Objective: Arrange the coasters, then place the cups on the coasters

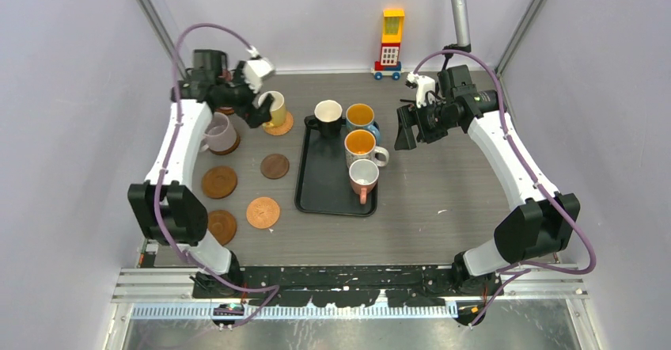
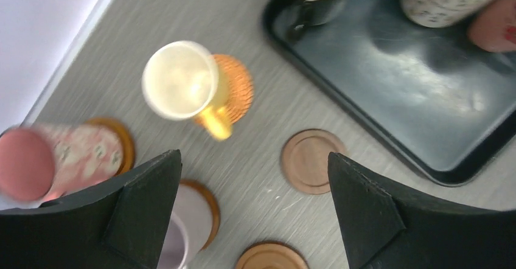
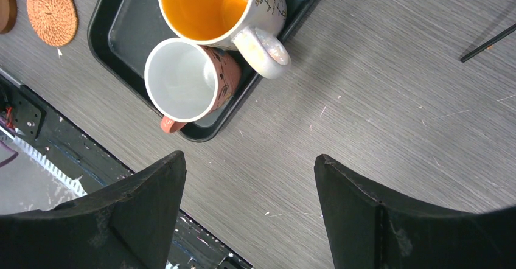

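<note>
Left gripper (image 2: pixel 252 154) released; right gripper (image 3: pixel 249 156) released | left wrist view shows pink mug (image 2: pixel 67 159)

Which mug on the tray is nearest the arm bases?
The salmon mug, white inside, at the tray's near right corner; the black mug, blue mug and white-patterned mug stand farther back.

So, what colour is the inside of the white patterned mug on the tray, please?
Orange inside the white patterned mug; right wrist view shows it best.
</note>
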Robot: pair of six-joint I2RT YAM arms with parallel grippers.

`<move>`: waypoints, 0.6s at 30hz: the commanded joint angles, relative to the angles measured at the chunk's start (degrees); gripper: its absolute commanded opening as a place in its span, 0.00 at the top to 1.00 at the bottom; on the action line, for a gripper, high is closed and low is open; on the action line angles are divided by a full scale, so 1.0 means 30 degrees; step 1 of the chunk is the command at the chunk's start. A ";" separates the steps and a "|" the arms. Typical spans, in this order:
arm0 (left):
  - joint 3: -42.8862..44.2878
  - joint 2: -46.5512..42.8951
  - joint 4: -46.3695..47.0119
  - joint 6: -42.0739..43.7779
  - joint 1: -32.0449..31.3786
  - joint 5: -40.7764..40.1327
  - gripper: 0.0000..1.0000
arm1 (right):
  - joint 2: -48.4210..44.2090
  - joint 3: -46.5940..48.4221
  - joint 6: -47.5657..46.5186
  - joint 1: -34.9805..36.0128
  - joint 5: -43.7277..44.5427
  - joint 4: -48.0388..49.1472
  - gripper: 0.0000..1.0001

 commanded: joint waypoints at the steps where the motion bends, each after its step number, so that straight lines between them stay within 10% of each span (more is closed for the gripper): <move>1: 0.1693 0.1957 -0.1670 0.1387 -0.2523 -0.0491 0.10 | -0.1229 -0.0077 -0.0184 -0.0060 -0.0096 0.0657 0.18; 18: 0.7589 1.0177 -0.2786 0.3579 -0.6272 -0.3387 0.28 | -0.2704 -0.1382 -0.0071 -0.0135 0.0527 0.0947 0.18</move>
